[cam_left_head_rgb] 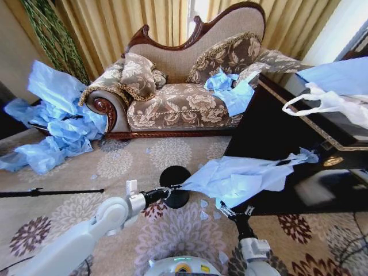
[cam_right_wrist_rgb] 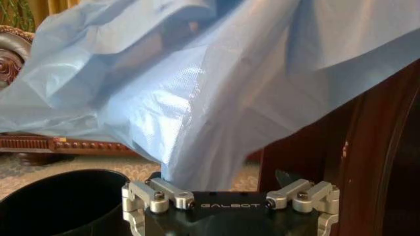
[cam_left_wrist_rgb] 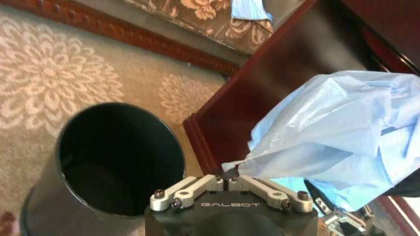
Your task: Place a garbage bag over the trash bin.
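At lower centre of the head view, the garbage bag is pinched by the left gripper, beside the trash bin. Opening its mouth over the rim is probably required next.

garbage bag right of trash bin, sofa behind

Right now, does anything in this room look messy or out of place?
Yes. Crumpled light-blue plastic bags lie heaped on the carpet beside the sofa, and more sit on its seat. The trash bin is unlined; the left gripper pinches the garbage bag beside it.
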